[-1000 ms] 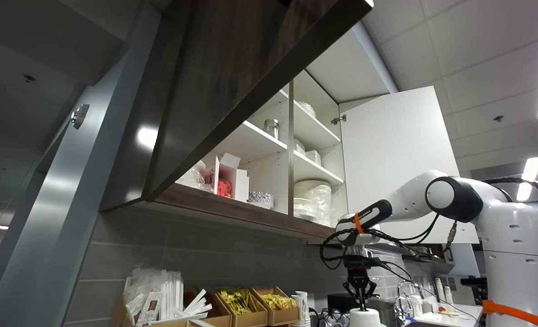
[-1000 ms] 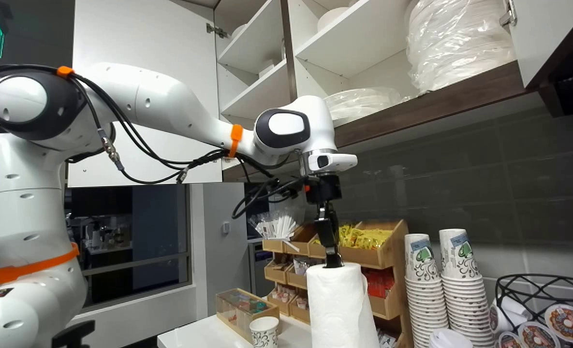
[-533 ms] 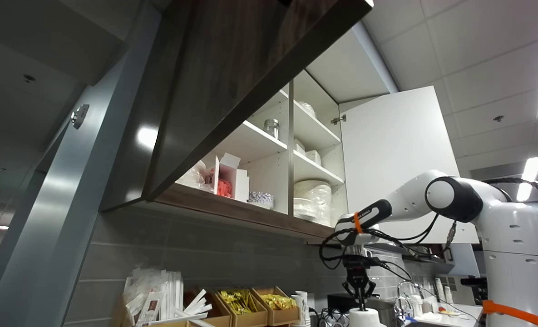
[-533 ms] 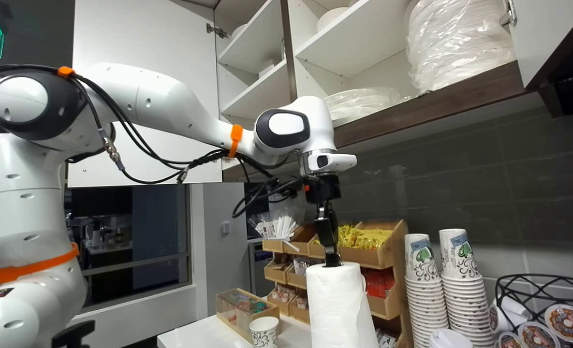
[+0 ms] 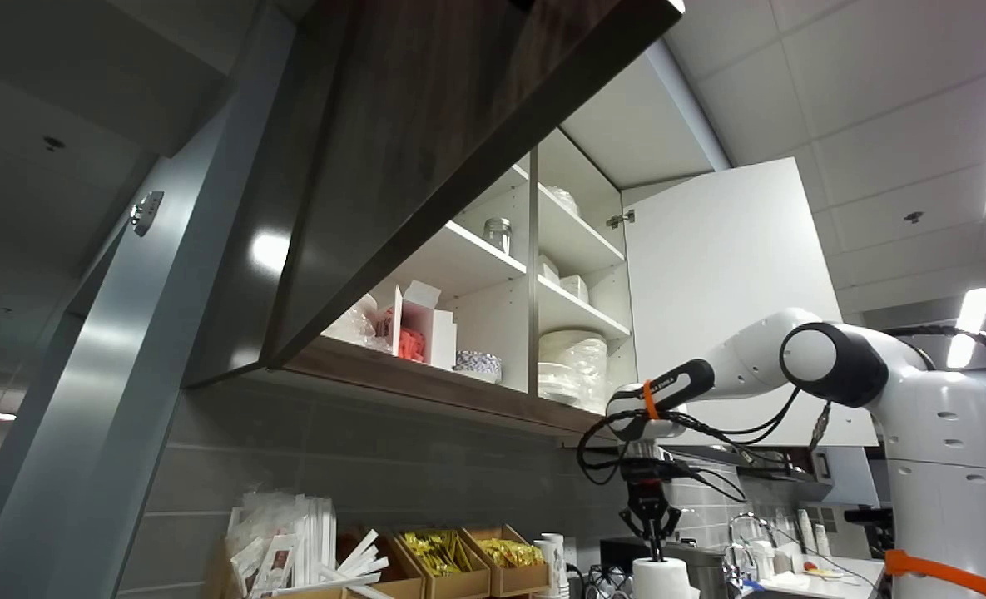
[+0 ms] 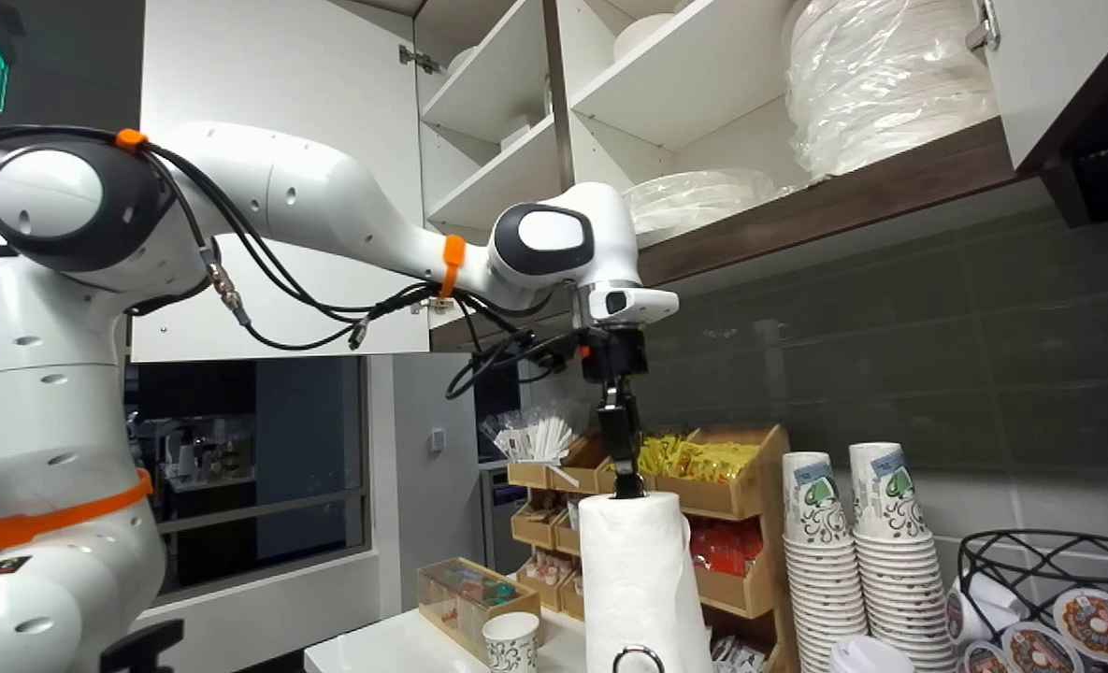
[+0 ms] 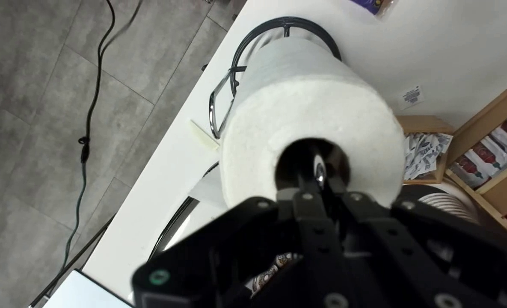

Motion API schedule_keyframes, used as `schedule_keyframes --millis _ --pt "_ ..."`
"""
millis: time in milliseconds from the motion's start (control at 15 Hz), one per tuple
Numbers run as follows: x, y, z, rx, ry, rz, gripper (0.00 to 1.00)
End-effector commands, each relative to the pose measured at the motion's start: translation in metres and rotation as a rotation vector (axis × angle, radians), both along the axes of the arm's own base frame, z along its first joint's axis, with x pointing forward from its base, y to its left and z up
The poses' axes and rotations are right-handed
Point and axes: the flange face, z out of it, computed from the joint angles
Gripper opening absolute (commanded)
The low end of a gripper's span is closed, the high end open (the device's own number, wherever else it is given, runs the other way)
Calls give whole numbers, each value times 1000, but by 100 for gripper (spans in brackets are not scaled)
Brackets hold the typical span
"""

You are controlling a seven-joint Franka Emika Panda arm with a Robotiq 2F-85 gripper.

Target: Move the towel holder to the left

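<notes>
One towel holder (image 7: 287,21), loaded with a white paper roll (image 7: 321,105), found at the worktop (image 7: 390,55), its wire base ring near the edge beyond which the floor (image 7: 31,128) shows. Gripper (image 7: 321,182): pointing down into the roll's core, jaws together and clamped on the chrome loop (image 7: 320,173), which is judged to be the top of the holder's post. Both exterior views cut off the foot of the holder, so whether the base bears on the worktop or hangs just clear of it cannot be determined. Handling, assessed on appearance: frame stiff, weight modest, most of it probably in the roll; nothing fragile. The paper is soft and would dent under a squeeze, and the roll may turn or ride on the post, so its flank makes a poor handle. Chrome is smooth and may slip; a hold this high could also let the base swing if the carry is hurried. Recommended hold: the loop, taken squarely, with the gripper vertical and travel slow. The side wire (image 7: 212,112) is not advised; it looks springy and sits off-centre. Clearance: in an exterior view, stacked paper cups (image 6: 825,598) stand to one side of the roll and a wooden rack (image 6: 770,523) of packets stands behind it.
</notes>
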Motion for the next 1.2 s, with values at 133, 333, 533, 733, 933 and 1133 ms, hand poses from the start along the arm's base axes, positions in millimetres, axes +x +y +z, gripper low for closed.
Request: schedule_keyframes --millis 133,333,533,733,933,1133 --pt "-1 17 34 -1 10 14 2" --pt "0 28 42 9 -3 30 2" --pt "-1 43 46 21 -18 69 2" --pt "1 60 54 29 -46 109 2" --pt "7 82 62 21 -71 151 2" --pt "13 105 70 25 -102 196 2"
